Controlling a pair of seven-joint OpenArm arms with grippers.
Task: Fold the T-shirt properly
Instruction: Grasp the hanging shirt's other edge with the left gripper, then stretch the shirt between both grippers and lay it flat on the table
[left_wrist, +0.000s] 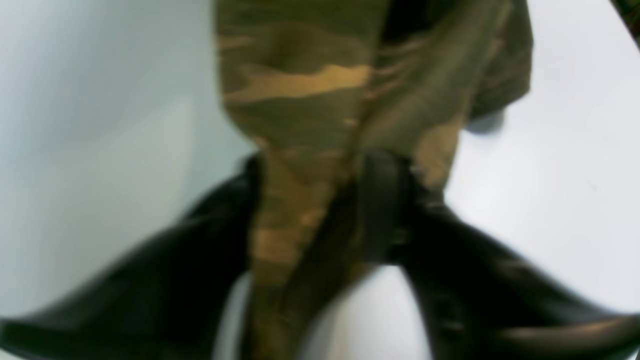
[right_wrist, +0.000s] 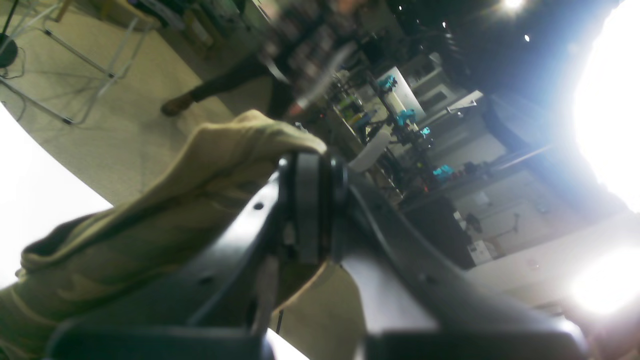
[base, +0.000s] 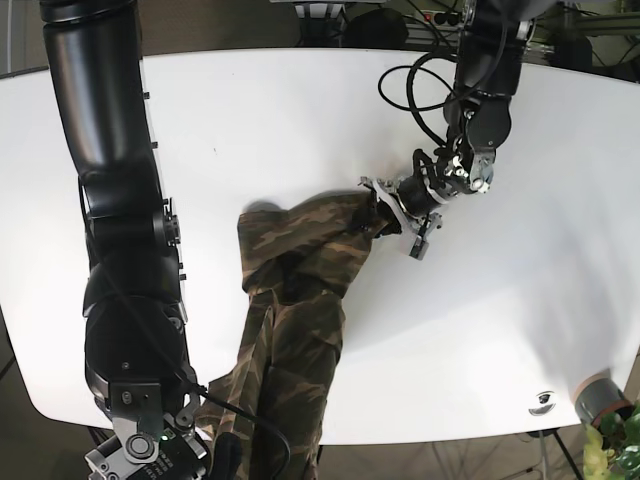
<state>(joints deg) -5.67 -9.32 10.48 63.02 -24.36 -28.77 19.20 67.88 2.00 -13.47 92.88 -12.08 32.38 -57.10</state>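
**Camouflage shirt stretched between two grippers**

The white oval table (base: 300, 110) carries the green-and-tan camouflage cotton T-shirt (base: 300, 300), which runs as a bunched, elongated strip from the table's middle down over the near edge. At the far end, the left gripper (base: 385, 215) is closing on the fabric, its black fingers (left_wrist: 382, 205) still open around a gathered fold. At the near edge, the right gripper (right_wrist: 310, 210) grips the shirt's pale inside-out end, jaws closed tight together on the cloth.
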